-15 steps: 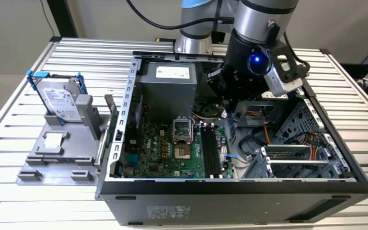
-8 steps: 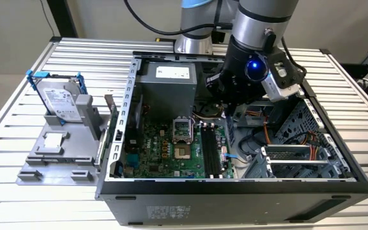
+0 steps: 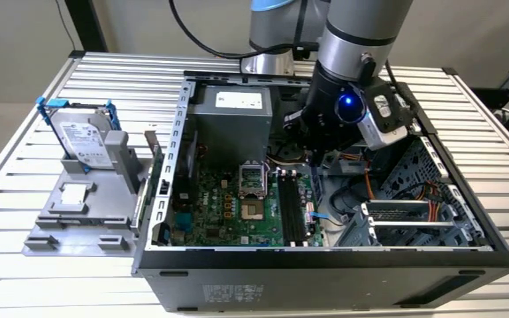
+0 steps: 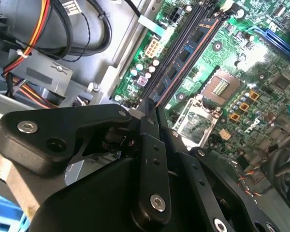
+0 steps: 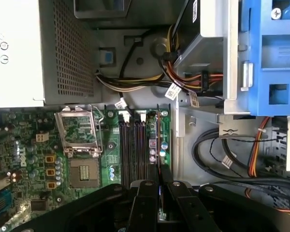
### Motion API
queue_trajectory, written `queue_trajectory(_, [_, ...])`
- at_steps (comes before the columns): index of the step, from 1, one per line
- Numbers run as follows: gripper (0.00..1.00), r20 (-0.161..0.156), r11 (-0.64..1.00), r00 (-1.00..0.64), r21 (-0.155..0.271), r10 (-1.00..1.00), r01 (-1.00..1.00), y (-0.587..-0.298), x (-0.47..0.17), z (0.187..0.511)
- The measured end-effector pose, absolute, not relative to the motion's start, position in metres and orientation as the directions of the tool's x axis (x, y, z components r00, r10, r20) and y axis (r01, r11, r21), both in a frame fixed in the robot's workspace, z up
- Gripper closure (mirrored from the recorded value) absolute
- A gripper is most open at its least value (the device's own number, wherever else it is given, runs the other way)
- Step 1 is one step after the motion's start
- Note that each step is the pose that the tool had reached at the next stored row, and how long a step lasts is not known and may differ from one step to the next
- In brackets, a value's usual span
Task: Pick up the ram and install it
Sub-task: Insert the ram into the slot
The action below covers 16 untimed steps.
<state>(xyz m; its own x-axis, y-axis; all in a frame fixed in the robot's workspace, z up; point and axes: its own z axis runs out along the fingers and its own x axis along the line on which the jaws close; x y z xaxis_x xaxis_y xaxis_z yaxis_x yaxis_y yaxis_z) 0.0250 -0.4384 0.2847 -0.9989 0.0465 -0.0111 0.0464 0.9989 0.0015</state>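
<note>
While the ram (image 5: 159,145) is pinched edge-on between the fingers (image 5: 159,200), just to one side of the black slots (image 5: 135,150) beside the CPU socket (image 5: 82,145), it should be kept parallel to its slot and pressed evenly.

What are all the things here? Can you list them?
thin bluish-green ram stick: one, at the slots, between the pincer's fingers
long black motherboard slots: a few, beside the ram stick
green motherboard: one, inside the case
open black metal computer case: one, on the table
grey hard drive in light-blue bracket: one, exterior view's left of the case
slatted silver metal table: one, underneath
black pincer: one, shut on the ram stick
grey robot arm: one, above the case
</note>
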Motion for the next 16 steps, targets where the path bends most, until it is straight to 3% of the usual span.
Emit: queue_trajectory(16, [1.0,-0.008,0.999,-0.999,0.001,0.046,0.046,-0.443,0.025,0.264])
